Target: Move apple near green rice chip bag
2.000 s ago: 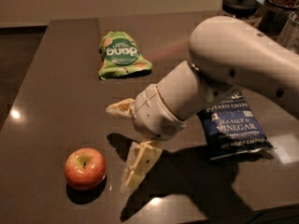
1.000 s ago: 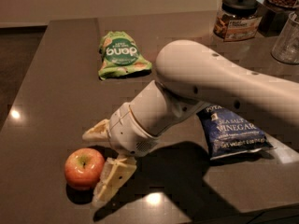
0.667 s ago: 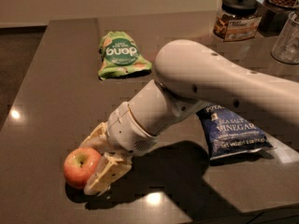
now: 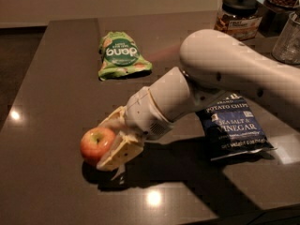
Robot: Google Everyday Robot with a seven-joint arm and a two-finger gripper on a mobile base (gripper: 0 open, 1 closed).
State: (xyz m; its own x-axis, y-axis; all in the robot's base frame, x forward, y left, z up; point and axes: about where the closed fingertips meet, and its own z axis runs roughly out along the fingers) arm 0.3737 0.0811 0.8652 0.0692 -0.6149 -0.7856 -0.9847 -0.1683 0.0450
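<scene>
**Obs:** Gripper status?

**Op:** The gripper (image 4: 107, 145) is low over the table (image 4: 56, 88), toward the near-left corner. Its jaws are drawn in narrow on the apple (image 4: 93, 143). 1 of the fingers (image 4: 123, 153) presses the fruit's near side and the other sits against its far side. I read that as a made grip.

**Obs:** Where is the apple relative to the target?

**Op:** The apple is close to the near edge, left of centre. The green rice chip bag (image 4: 123, 54) lies flat toward the far edge, also left of centre, label up. The 2 are well apart, with only bare table between them.

**Obs:** Which step is this?

**Op:** My judgement is grasp complete, transport just begun. There is a shadow under the apple, but I cannot tell whether it is clear of the surface.

**Obs:** What does the next move need?

**Op:**
- A modest lift, then the rest of the carry straight toward the far edge.
- Set the apple down just beside the bag's near side, without nudging the bag.
- The blue chip bag (image 4: 232, 125) lies toward the right edge, partly under the arm (image 4: 225, 64). My planned path runs away from it.
- The jar (image 4: 239, 14) and glass (image 4: 288, 41) by the far-right corner are out of the way.
- Risk: a round fruit may roll on release, so I would open only once it rests on the table.
</scene>
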